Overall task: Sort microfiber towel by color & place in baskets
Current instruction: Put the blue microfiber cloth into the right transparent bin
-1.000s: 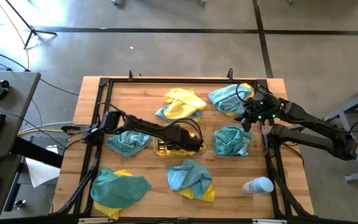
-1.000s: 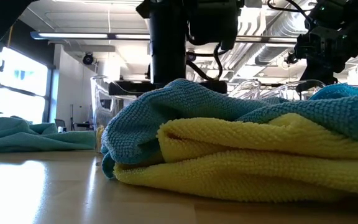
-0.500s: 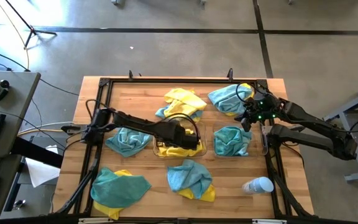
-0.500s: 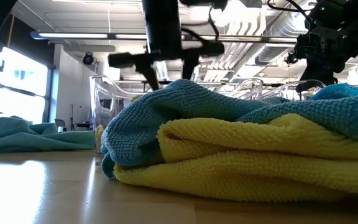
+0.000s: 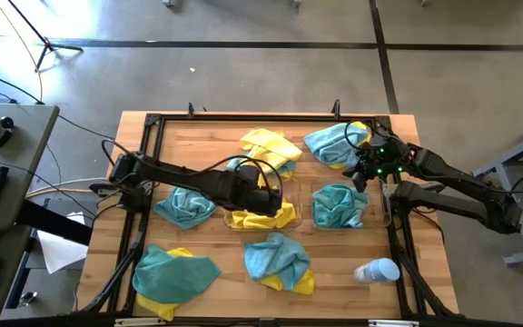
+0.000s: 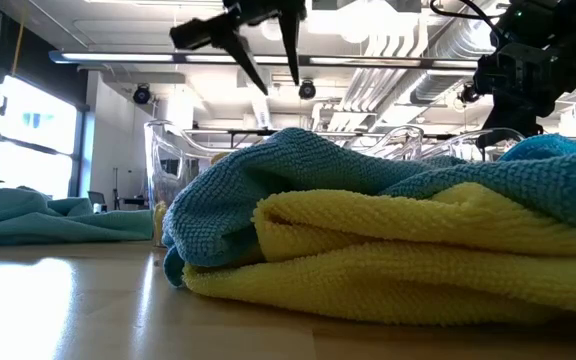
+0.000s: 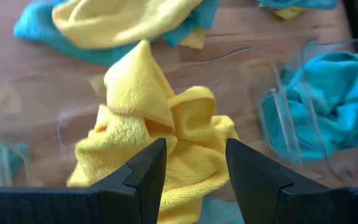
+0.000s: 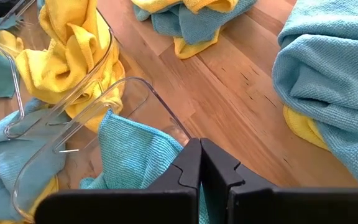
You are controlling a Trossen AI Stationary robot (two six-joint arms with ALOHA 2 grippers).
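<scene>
Towels of soft looped microfiber lie scattered over the wooden slatted table [image 5: 398, 127] in the high view. A crumpled bright yellow towel [image 5: 260, 216] fills the clear plastic centre basket [image 5: 291, 214], its long axis running across the table; a bunched teal-blue towel [image 5: 339, 203] sits in the clear right basket [image 5: 367, 214]. The left gripper [image 5: 263, 192] hangs over the centre basket's far edge with fingers spread and empty; 0.5 s ago it sat lower over the yellow cloth. The right gripper [image 5: 361, 169] waits just beyond the right basket, unmoved.

Low view: a teal-blue towel folded over a yellow one [image 6: 388, 240] fills the foreground, and the left gripper [image 6: 266, 62] has risen to the top edge, 2 fingers apart.

Left wrist view: 2 dark fingers [image 7: 148, 171] stand apart above the peaked yellow towel [image 7: 160, 118].

Right wrist view: the right gripper [image 8: 200, 163] is pressed closed on nothing, above the teal-blue towel [image 8: 129, 155] in its basket [image 8: 160, 102].
</scene>
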